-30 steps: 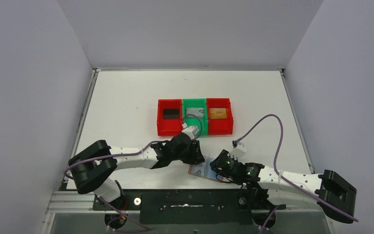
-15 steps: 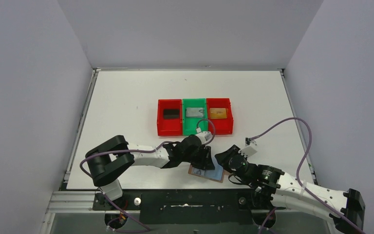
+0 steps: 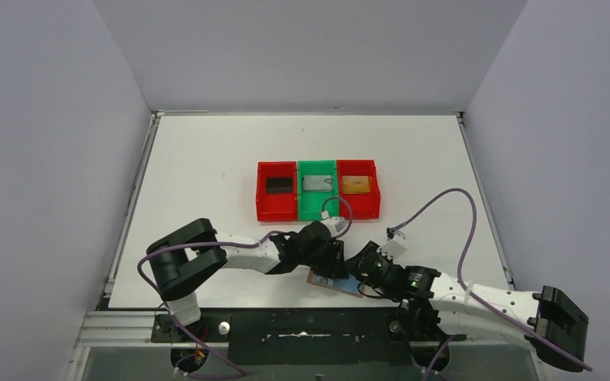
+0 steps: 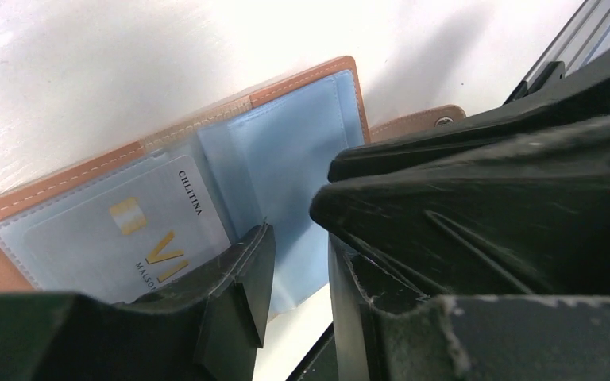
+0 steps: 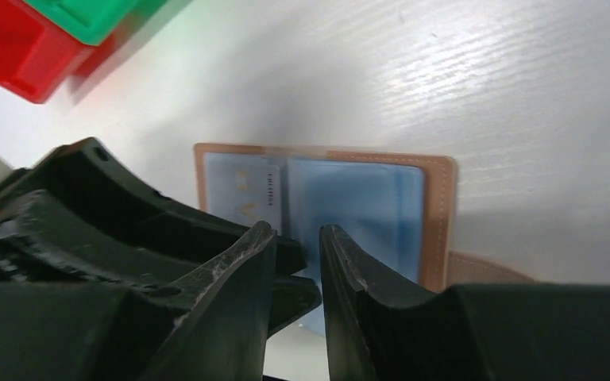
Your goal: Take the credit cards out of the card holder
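Two hands are now crowded over one small wallet. Top view: in the last second the left hand (image 3: 333, 264) slid closer and the right hand (image 3: 356, 271) swung its elbow out and back. Both now sit right above the card holder (image 3: 341, 286), which lies open on the surface (image 3: 206, 159) beneath them, more covered than before. Well beyond both hands, the bins (image 3: 274, 210) hold a black card (image 3: 278, 185), a silver card (image 3: 317, 183) and a gold card (image 3: 356, 184), so I'd guess we're near the end.

Left wrist view: one pale card (image 4: 139, 230) with a gold chip is tucked in the pocket just left of the left hand's tips. Its fingers (image 4: 238, 278) stand a narrow gap apart with blue sleeve showing through. Can't tell whether it's nipping anything. The right hand's bulk crowds in from the right.

Right wrist view: the right hand's fingers (image 5: 349, 262) are slightly parted, nothing between them, poised over the fold. The left hand lies just left of them, across the card pocket, and that's what stands in the way. The strap tab (image 5: 488, 271) pokes out to the right.
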Controlling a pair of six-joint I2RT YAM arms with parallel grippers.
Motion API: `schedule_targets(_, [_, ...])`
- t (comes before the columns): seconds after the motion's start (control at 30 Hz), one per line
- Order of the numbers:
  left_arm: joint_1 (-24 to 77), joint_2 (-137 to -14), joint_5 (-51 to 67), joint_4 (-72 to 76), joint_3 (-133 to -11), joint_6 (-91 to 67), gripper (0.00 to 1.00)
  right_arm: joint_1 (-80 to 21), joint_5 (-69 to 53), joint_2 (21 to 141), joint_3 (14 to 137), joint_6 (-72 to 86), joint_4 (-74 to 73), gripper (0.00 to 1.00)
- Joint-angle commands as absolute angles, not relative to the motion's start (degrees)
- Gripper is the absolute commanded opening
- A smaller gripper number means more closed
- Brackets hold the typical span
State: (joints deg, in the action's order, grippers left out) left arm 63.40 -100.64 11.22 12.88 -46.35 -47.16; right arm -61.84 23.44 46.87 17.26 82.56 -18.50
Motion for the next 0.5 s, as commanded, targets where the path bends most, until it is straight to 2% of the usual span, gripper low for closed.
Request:
schedule_targets(0.0, [63.9, -99.1, 9.27, 11.22, -47.33, -45.84, 0.31, -61.8, 21.96, 50.85, 16.3, 85.26, -14.01, 0.29])
schedule_targets(0.3, [63.83, -91.7, 0.75, 5.48, -44.56, -45.99, 0.32, -61.52, 17.82, 58.12, 14.15, 82.89, -4.58, 0.3])
schedule_targets(0.47, [63.36, -85.53, -6.15, 1.81, -40.74, -48.27, 0.35, -61.34, 15.94, 62.8, 15.75, 80.0, -1.99, 0.3])
